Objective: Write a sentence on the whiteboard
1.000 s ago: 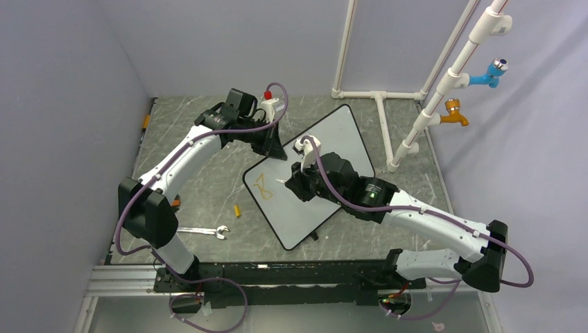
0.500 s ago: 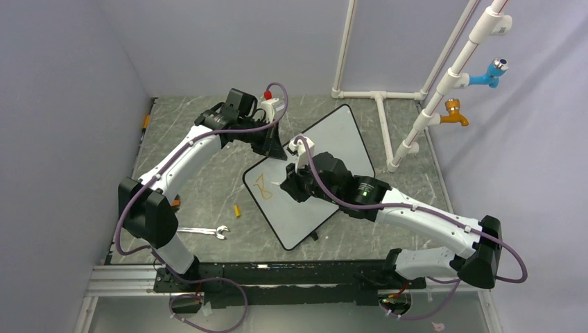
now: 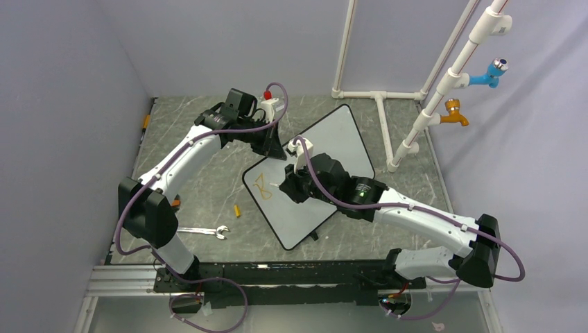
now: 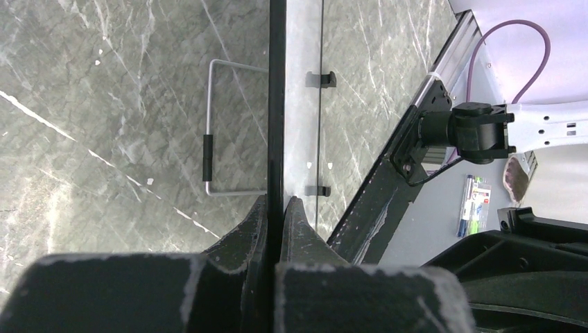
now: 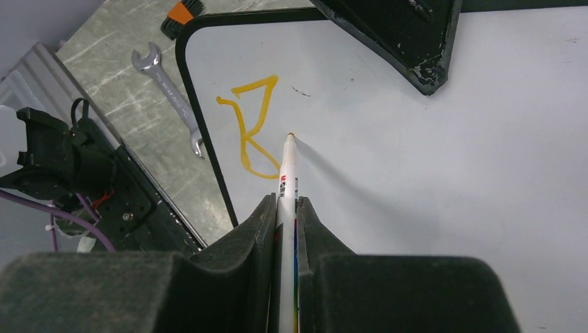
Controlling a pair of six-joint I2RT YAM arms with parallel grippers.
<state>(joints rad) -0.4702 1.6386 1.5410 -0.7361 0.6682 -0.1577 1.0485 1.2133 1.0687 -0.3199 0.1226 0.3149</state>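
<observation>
Marble table (image 3: 201, 177): sentence (image 5: 243, 135) reads "B", nine o'clock of our right gripper (image 5: 286, 202) clamping marker (image 5: 288, 156); left gripper (image 4: 279, 202) pinches whiteboard (image 5: 451, 173).

We see the whiteboard (image 3: 340, 135) standing askew on the surface (image 3: 208, 194), the sentence (image 3: 263, 186) just one orange letter near its left corner. Our right gripper (image 3: 288, 186) points a marker (image 3: 279, 184) beside it; our left gripper (image 3: 274, 149) meets the board's upper-left edge.

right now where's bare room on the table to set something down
Bare table shows at the far left, between the wall and the left arm, and on the right, between the white pipe frame and the right arm. Crowded: the whiteboard's left half, where the left gripper clamps its edge and the right gripper holds the marker; a wrench lies nearby.
</observation>
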